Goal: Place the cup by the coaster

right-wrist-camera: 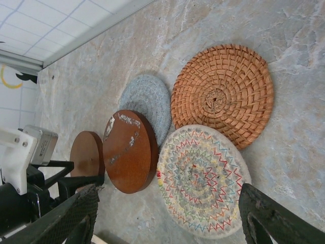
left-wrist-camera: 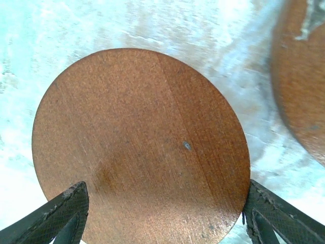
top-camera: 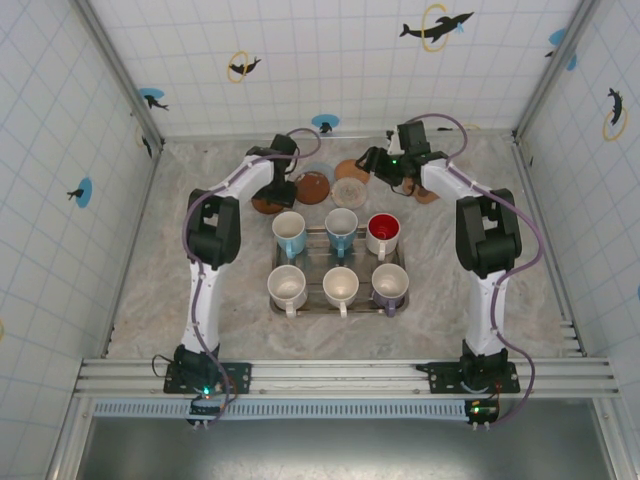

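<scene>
Cups: six, upright in a metal tray [top-camera: 340, 264] at mid-bench, in two rows of three.
- Far row: blue cup [top-camera: 289, 232], pale blue cup [top-camera: 341, 228], red cup [top-camera: 384, 233].
- Near row: left cream cup [top-camera: 287, 287], middle cream cup [top-camera: 340, 286], lilac cup [top-camera: 390, 284]. Their handles point toward the arm bases.
- All six stand apart from both grippers.

Plain wooden coaster [left-wrist-camera: 137, 142]: a round brown disc lying flat on the marbled bench [top-camera: 170, 250], just beyond the tray's far-left corner.

Left gripper [left-wrist-camera: 165, 211]: directly over the plain wooden coaster.
- Jaws spread wide, one fingertip at each side of the disc's rim.
- Whether they touch the rim cannot be told.

Scuffed wooden coaster [right-wrist-camera: 129, 151]: just beside the plain one, with pale scrape marks on top.

Grey coaster [right-wrist-camera: 147, 100]: behind the scuffed one and partly covered by it.

Patterned woven coaster [right-wrist-camera: 203, 180]: zigzag rings in several colours, touching the scuffed disc's edge.

Rattan coaster [right-wrist-camera: 222, 94]: orange-brown basketwork, on the far side of the patterned one, their rims meeting.

Right gripper [right-wrist-camera: 170, 216]: raised over the coaster group, nearest the rattan coaster.
- Jaws spread wide, holding nothing.

Surround: white tiled walls [top-camera: 330, 60] with dolphin stickers on three sides.
</scene>
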Controlling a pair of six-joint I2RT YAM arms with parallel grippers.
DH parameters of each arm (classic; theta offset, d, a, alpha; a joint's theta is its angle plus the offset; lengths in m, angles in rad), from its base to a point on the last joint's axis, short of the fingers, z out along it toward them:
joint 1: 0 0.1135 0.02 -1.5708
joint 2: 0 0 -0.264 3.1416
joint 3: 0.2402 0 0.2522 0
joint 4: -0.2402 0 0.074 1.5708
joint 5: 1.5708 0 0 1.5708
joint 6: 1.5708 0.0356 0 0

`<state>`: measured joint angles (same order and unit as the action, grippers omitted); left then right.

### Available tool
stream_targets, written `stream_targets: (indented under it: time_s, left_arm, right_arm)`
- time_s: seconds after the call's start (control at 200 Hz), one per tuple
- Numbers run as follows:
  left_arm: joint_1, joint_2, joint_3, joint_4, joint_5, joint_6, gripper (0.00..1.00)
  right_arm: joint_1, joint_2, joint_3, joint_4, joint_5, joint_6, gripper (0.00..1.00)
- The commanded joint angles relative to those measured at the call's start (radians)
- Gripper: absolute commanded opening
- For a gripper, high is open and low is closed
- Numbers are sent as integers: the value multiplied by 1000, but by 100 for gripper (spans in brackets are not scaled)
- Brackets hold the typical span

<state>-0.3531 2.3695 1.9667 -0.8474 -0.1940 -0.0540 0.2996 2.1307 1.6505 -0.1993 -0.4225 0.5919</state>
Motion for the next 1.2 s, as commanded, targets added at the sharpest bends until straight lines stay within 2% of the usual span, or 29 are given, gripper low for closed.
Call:
stream_targets:
  time_s: [0.0, 0.36, 0.591, 0.751, 0.826, 0.931, 1.086, 1.191]
  left_arm:
    - [33, 8, -37, 2, -19, 2, 78]
    - [100, 20, -17, 48, -19, 53, 76]
    - [111, 17, 33, 83, 6, 67, 75]
    - [110, -10, 104, 96, 35, 67, 76]
    - [109, -87, 108, 103, 52, 62, 77]
    - [111, -177, 46, 121, 78, 52, 77]
    - [111, -306, -124, 128, 77, -5, 78]
    - [114, -372, -272, 160, 119, -55, 78]
  right_arm:
    - [19, -72, -12, 13, 5, 6, 74]
    - [64, -66, 46, -48, 46, -3, 74]
    - [85, -64, 86, -92, 65, -12, 74]
    - [100, -81, 98, -114, 77, -19, 74]
    - [105, -90, 104, -126, 85, -24, 74]
    - [111, -98, 110, -138, 91, -32, 74]
    - [116, -93, 126, -146, 82, -33, 74]
    - [122, -70, 177, -195, 83, -52, 74]
